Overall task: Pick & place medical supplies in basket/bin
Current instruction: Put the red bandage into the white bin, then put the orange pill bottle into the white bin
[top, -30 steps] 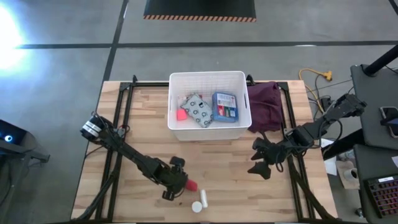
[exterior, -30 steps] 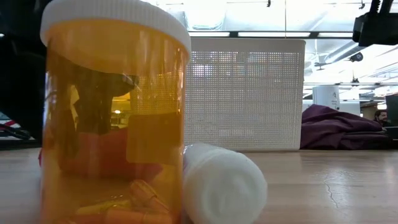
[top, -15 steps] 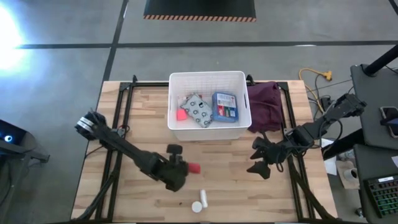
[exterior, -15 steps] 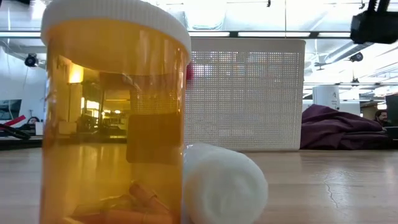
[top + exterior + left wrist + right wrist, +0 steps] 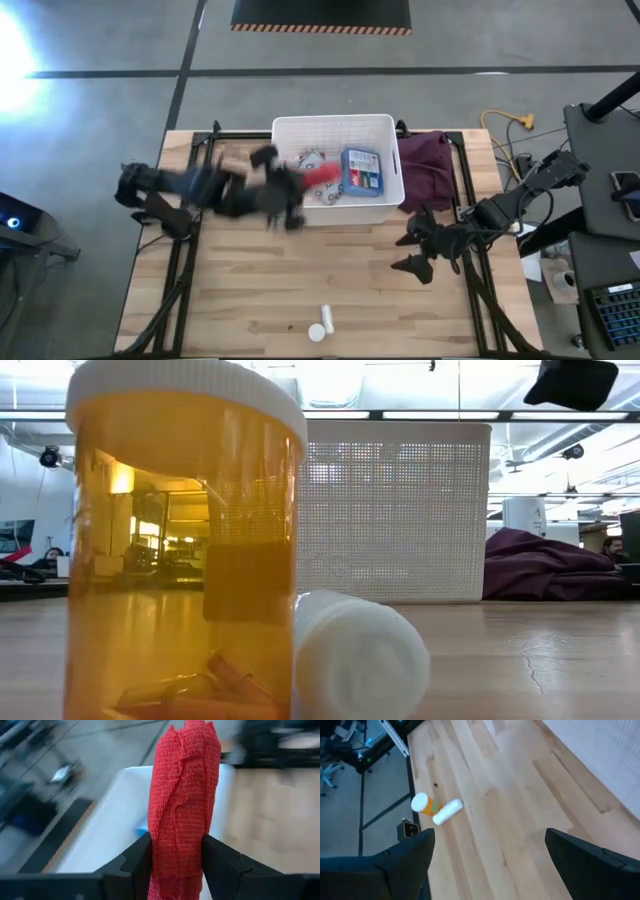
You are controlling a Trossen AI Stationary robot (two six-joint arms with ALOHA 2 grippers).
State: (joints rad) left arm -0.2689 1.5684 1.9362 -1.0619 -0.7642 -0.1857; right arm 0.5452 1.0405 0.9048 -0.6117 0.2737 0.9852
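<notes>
My left gripper [image 5: 300, 185] [image 5: 175, 845] is shut on a red mesh bandage roll [image 5: 320, 176] [image 5: 182, 795] and hovers over the near left part of the white basket [image 5: 330, 122] [image 5: 107, 827]. In the basket lie a flat blue box [image 5: 362, 170] and a grey-white patterned pack [image 5: 322, 192], partly hidden by the arm. An orange pill bottle with a white cap [image 5: 316, 332] [image 5: 180, 550] [image 5: 422, 804] stands by the near edge, with a white roll [image 5: 328, 319] [image 5: 360, 655] [image 5: 447, 812] lying against it. My right gripper [image 5: 405, 255] [image 5: 490, 865] is open, right of the table's middle. My left gripper pinches the red bandage roll between its two fingers [image 5: 135, 862] at one end [image 5: 175, 857]. The roll lies along the fingers and sticks out past their tips. It is lifted clear, above the basket.
A maroon cloth [image 5: 430, 165] [image 5: 540, 565] lies on the table right of the basket. The basket's meshed near wall [image 5: 395, 510] [image 5: 600, 750] stands behind the bottle. Bare wood [image 5: 240, 280] stretches between the basket and the bottle.
My left gripper, shut on the red roll, has risen from the table near the pill bottle and swung fast toward the far edge, until it came over the basket. The red roll went with it, lifted clear. Bottle and white roll stayed put.
</notes>
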